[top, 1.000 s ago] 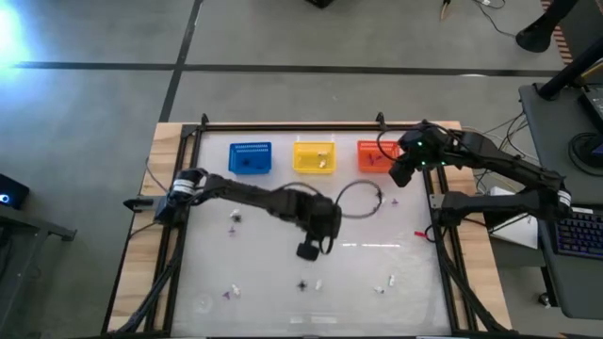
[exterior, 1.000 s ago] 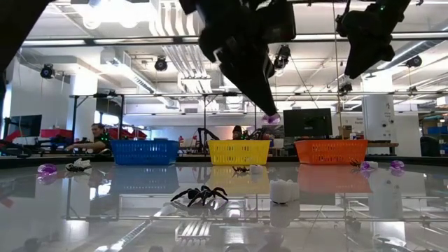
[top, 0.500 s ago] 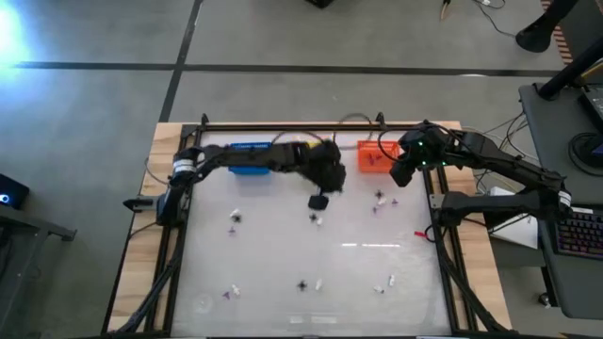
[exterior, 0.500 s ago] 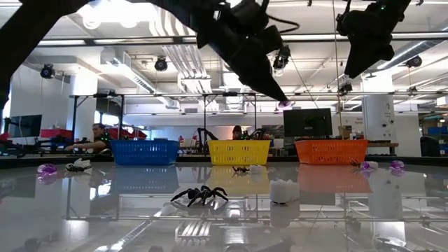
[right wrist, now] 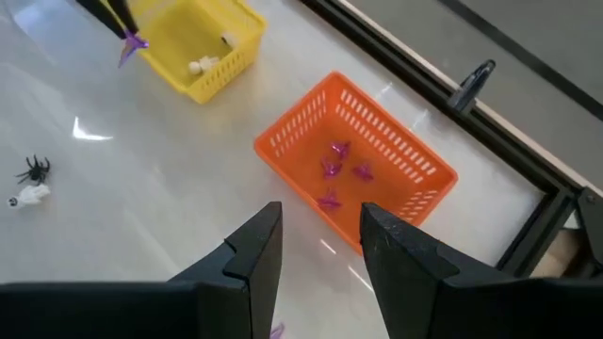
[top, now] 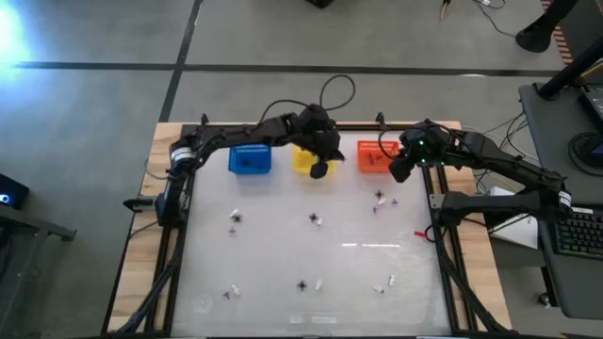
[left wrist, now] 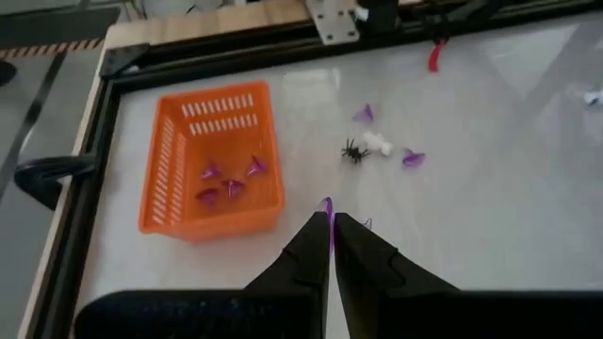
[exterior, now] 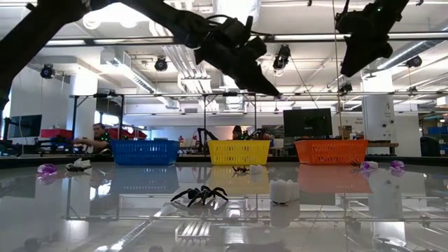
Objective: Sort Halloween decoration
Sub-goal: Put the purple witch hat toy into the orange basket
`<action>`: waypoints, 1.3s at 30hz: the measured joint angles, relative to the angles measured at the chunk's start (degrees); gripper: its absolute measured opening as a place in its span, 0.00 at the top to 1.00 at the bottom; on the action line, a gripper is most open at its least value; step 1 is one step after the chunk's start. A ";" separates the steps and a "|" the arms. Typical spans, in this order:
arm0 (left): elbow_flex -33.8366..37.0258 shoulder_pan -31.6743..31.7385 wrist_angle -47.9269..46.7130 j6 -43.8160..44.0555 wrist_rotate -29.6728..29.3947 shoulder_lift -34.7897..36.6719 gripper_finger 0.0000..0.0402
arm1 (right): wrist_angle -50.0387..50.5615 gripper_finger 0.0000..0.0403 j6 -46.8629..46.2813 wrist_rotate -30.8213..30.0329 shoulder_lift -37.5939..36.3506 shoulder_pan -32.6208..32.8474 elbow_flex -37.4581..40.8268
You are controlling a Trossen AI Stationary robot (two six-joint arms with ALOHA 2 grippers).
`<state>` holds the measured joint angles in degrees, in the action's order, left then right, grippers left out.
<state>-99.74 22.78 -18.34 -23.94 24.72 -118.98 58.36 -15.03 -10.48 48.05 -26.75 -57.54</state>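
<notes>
My left gripper (top: 319, 170) hangs over the yellow basket's (top: 307, 159) near right corner, shut on a tiny purple piece (left wrist: 326, 204) of the Halloween decoration. My right gripper (right wrist: 320, 247) is open above the orange basket (right wrist: 358, 165), which holds several purple pieces (right wrist: 337, 169). The yellow basket has a whitish piece (right wrist: 209, 64) in it. Loose trinkets lie flat on the tabletop: a black spider (exterior: 199, 194), a whitish piece (exterior: 282, 190), and a small cluster (left wrist: 375, 147) near the orange basket. My left gripper pinches the purple piece between its two fingertips (left wrist: 315, 231), and the piece's pointed end (right wrist: 129, 43) sticks out past them. The fingers slant downward, coming from the table's left. The piece is lifted clear of the table.
A blue basket (top: 250, 157) stands left of the yellow one along the far edge. A black frame rail (top: 283, 125) borders the table. More small trinkets (top: 303, 284) are scattered near the front edge and three at the left (top: 234, 218).
My left gripper has swung from the middle of the table toward the far edge and risen a little, turning as it went. It has stayed shut on the purple piece, which travelled with it clear of the table. It now hangs by the yellow basket.
</notes>
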 joint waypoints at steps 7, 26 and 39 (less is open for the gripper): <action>0.00 1.67 6.04 0.36 2.68 -0.44 1.00 | -0.47 0.66 0.00 -0.03 0.02 -0.01 0.00; -5.57 2.24 14.08 7.73 2.91 -7.98 1.00 | -1.71 0.66 0.00 -0.05 0.04 -0.01 0.00; -33.90 2.61 -8.82 4.92 4.58 -23.62 1.00 | -0.35 0.66 -0.87 0.41 -0.07 -0.01 0.00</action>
<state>-133.64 25.39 -27.16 -19.02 29.30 -142.60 58.01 -15.90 -10.07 47.99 -26.76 -57.54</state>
